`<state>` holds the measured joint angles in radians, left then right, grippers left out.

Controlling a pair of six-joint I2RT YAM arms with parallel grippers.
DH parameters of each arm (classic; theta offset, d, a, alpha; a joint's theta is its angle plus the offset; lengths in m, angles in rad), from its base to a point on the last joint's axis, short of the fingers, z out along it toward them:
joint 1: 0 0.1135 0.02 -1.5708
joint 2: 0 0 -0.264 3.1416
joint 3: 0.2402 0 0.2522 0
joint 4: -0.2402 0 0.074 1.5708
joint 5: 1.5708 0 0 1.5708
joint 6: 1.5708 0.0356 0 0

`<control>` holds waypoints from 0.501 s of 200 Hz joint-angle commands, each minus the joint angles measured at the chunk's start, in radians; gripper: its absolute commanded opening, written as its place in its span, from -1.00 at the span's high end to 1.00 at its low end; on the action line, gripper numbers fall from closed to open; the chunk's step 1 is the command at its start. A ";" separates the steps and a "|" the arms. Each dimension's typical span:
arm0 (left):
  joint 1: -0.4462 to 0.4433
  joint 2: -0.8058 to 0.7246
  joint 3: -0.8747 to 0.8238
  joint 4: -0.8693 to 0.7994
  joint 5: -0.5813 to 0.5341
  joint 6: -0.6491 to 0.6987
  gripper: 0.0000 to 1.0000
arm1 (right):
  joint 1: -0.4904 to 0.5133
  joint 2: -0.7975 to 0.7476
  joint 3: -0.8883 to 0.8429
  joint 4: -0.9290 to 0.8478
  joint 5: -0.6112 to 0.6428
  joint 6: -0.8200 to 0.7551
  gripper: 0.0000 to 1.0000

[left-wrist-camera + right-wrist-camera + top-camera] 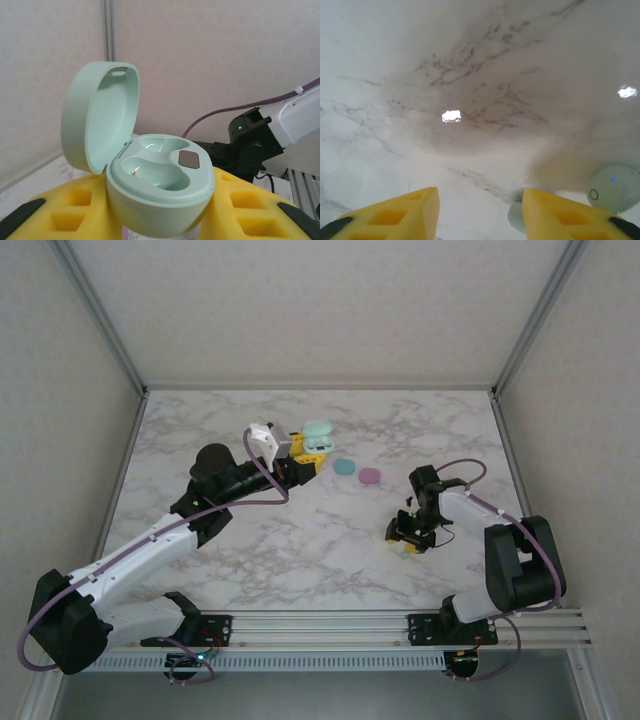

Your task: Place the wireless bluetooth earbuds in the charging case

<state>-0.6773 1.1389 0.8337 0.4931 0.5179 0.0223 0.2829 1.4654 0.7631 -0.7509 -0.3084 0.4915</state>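
Note:
My left gripper (300,458) is shut on the pale green charging case (318,437), held above the table at the back middle. In the left wrist view the case (160,175) sits between the yellow fingers (75,210) with its lid tipped up to the left, and both wells hold nothing. My right gripper (408,538) points down at the marble on the right. It stands open (480,212). A pale green earbud (515,218) lies against the inner side of its right finger (560,215). A second pale green earbud (615,188) lies outside that finger, to the right.
A teal rounded case (345,466) and a pink-purple one (370,476), both shut, lie on the marble table (300,560) between the two grippers. Metal frame posts and pale walls enclose the table on three sides.

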 commanded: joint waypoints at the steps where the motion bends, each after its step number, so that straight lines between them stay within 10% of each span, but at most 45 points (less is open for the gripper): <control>1: -0.010 -0.004 0.008 0.023 0.008 -0.010 0.56 | 0.013 -0.047 -0.032 -0.060 0.006 0.036 0.04; 100: -0.011 0.009 0.013 0.027 0.012 -0.013 0.56 | 0.027 -0.202 -0.046 -0.117 0.152 0.147 -0.11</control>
<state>-0.6773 1.1515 0.8337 0.4934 0.5182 0.0219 0.3038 1.2991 0.7269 -0.8341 -0.2161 0.5747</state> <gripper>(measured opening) 0.354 0.540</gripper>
